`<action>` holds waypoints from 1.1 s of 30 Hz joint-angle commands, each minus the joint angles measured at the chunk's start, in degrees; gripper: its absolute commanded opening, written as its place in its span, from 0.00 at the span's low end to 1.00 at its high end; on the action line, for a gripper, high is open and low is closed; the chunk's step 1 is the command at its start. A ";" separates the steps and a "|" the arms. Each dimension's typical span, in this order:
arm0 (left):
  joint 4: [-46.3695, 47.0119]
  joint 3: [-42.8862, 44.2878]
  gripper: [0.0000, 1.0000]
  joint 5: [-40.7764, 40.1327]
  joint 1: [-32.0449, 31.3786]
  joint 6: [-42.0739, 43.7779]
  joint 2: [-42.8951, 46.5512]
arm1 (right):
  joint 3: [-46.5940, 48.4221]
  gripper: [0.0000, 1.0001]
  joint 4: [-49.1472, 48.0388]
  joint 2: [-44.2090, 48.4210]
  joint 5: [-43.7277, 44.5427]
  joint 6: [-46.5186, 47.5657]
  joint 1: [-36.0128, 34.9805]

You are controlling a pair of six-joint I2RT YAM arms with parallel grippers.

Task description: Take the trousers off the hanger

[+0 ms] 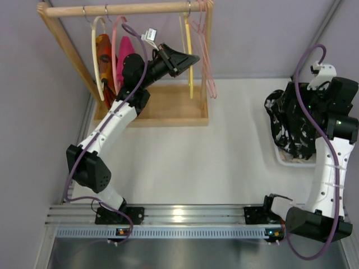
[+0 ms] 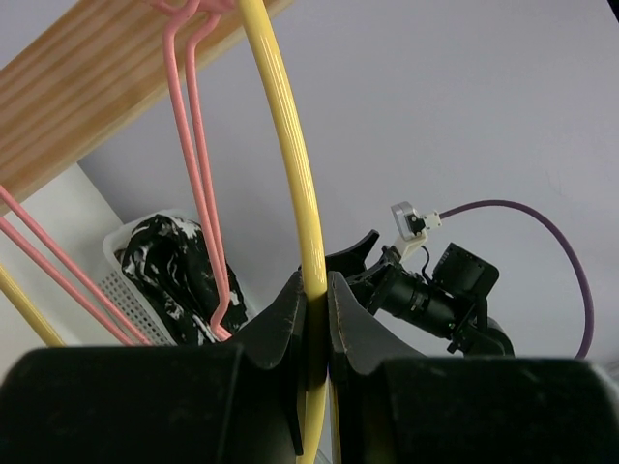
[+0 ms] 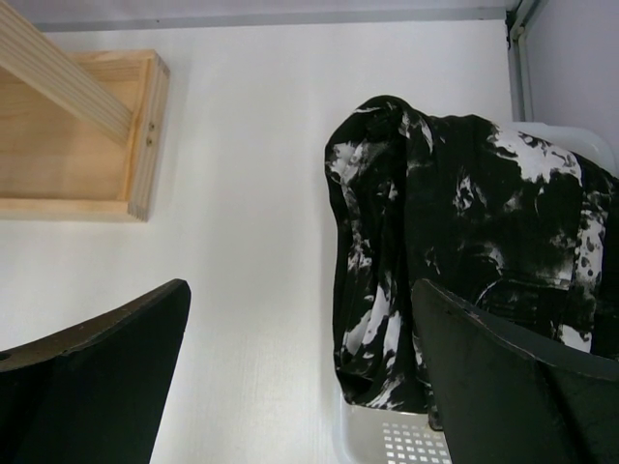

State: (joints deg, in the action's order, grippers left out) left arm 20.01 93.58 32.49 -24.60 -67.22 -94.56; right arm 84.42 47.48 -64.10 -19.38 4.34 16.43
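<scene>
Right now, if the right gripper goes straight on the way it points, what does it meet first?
Most likely the trousers, draped over the white basket; the open right gripper points at their edge. Depth is unclear.

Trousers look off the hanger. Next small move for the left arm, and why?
Probably open the left gripper and let go of the hanger. Its jaws are shut on the bare yellow wire, which looks hooked on the rail, while the trousers lie draped over the basket under the open right gripper. Nothing seems left to hold.
</scene>
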 commanded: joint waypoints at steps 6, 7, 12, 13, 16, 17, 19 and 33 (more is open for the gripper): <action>0.91 -0.68 0.00 -1.11 -0.01 1.48 -0.88 | 0.74 1.00 -0.55 1.87 -1.10 -0.74 0.80; 0.91 -0.51 0.00 -1.20 0.16 1.83 -1.15 | 0.83 1.00 -0.46 1.96 -1.10 -0.39 0.80; 0.91 4.32 0.00 -1.73 0.61 1.92 -2.90 | 0.57 1.00 -0.37 2.66 -1.01 -0.12 0.80; 0.91 4.94 0.00 -1.73 0.61 1.74 -3.60 | 0.39 0.99 -0.37 2.66 -1.10 -0.12 0.80; 0.03 6.52 0.00 -2.08 0.61 2.00 -4.31 | 0.39 0.99 -0.37 2.66 -1.10 -0.38 0.80; -0.06 6.70 0.00 -1.99 0.61 2.01 -4.75 | 0.39 0.99 -0.46 2.66 -1.19 -0.47 0.80; 0.03 5.92 0.00 -1.73 0.69 1.75 -4.84 | 0.31 0.99 -0.46 2.75 -1.10 -0.47 0.80; -4.27 -5.06 0.62 -4.18 0.60 7.10 4.56 | 0.66 0.99 -0.99 3.10 -2.24 -1.44 0.80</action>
State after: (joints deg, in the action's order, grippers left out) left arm 16.60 89.95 30.02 -24.29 -63.83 -95.57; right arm 84.40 47.57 -62.52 -20.36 3.77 16.43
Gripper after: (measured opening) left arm 0.592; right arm 0.993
